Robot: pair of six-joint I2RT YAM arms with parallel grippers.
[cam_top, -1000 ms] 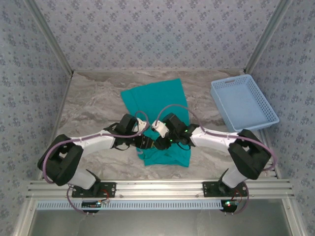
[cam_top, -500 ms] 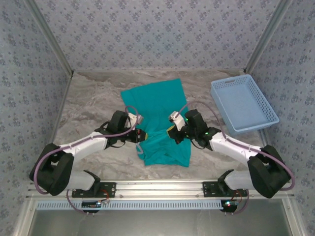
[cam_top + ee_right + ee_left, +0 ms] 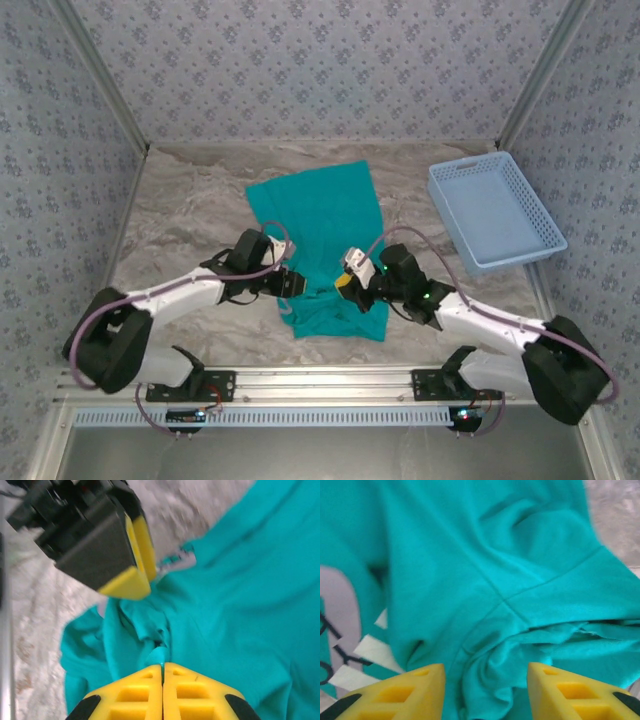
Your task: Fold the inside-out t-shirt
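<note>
**Q:** Where is the t-shirt (image 3: 318, 205)?
**A:** It lies flat on the table (image 3: 190, 220), teal, running lengthwise away from the arm bases. Its near end sits directly under both grippers and is bunched into folds there. Its far end lies smooth, well beyond them.

**Q:** What is the state of the right gripper (image 3: 343, 284)?
**A:** The jaws are pressed together, yellow pads meeting edge to edge. The cloth lies below the tips, and the gripper holds nothing.

**Q:** And the left gripper (image 3: 297, 284)?
**A:** The jaws stand partly apart and grip nothing. Crumpled cloth and a stitched seam lie in the gap just ahead of the tips. In the wrist view a white label (image 3: 370, 652) with dark print shows beside the left-hand jaw. This gripper is near the right gripper, tips facing each other but not touching.

**Q:** Is anything else on the table?
**A:** A light blue mesh basket (image 3: 495, 210), well apart from the right gripper, on its outer side and beyond it, clear of the cloth
</note>
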